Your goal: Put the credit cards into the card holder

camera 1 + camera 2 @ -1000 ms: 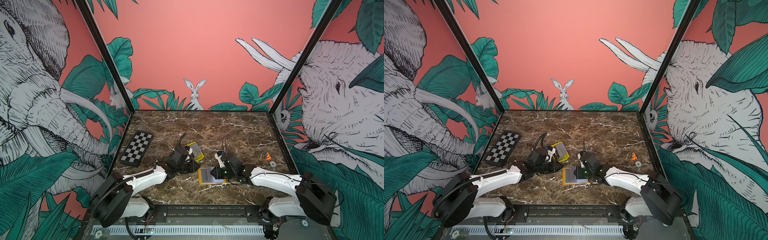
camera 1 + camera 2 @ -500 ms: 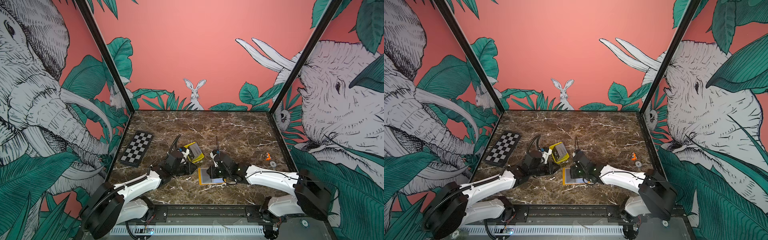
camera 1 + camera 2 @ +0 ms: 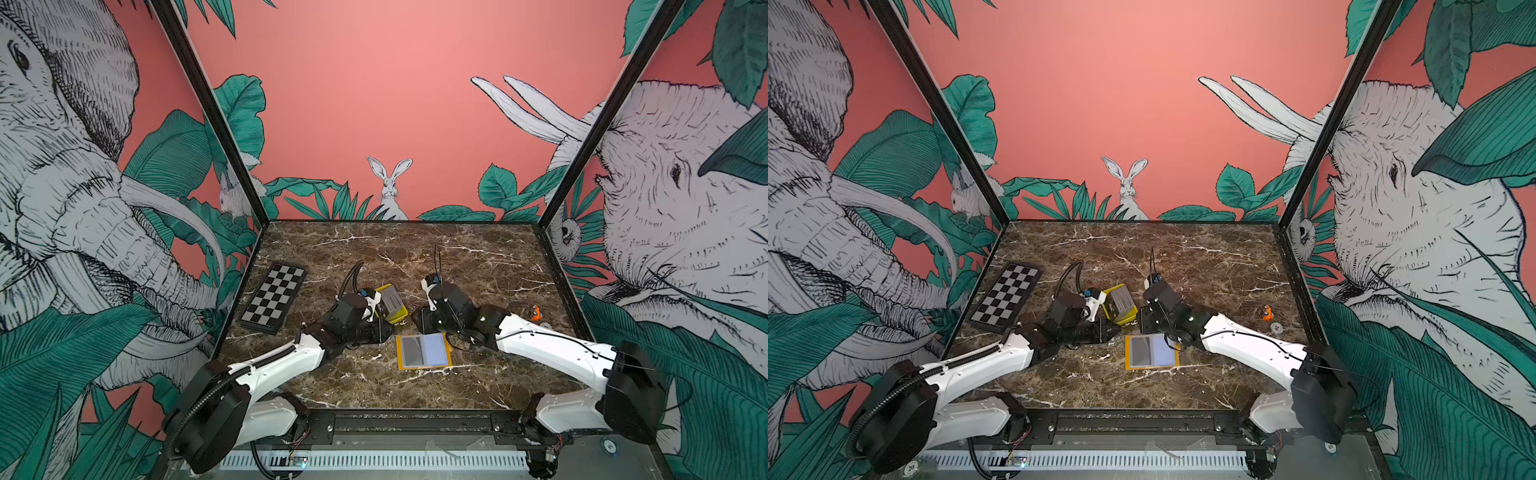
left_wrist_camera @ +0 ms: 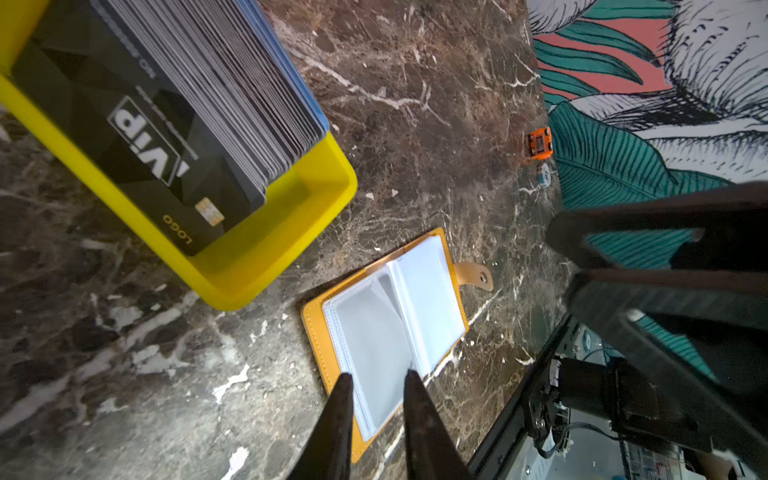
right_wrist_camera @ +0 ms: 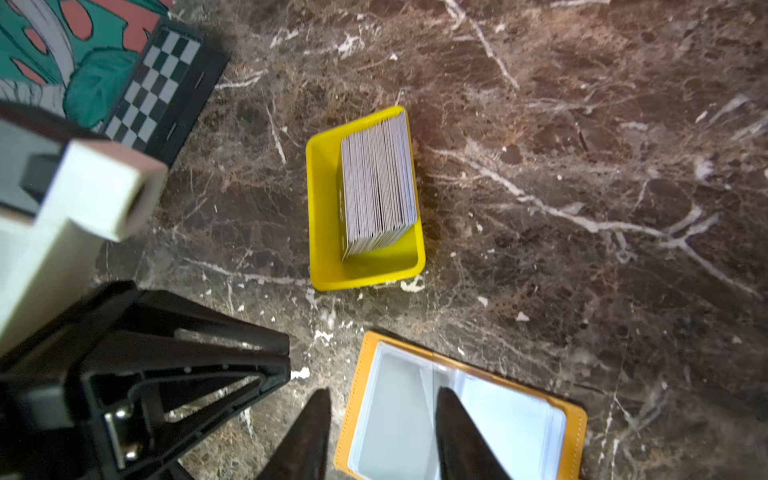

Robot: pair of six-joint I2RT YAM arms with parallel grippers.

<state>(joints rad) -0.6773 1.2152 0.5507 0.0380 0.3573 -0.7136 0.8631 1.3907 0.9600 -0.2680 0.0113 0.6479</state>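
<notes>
1. The credit cards (image 5: 378, 187) stand stacked in a yellow tray (image 5: 324, 216)
2. The card holder (image 4: 316, 316) lies open on the table (image 3: 374, 257), near the tray
3. The left gripper (image 4: 378, 374) is slightly parted and empty
4. The right gripper (image 5: 383, 391) is parted wider and empty

Bright even light, soft shadows, blurred wrist-view foregrounds.

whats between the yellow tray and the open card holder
Only bare marble tabletop: the yellow tray and the card holder lie apart, nothing in the gap, as the right wrist view shows.
</notes>
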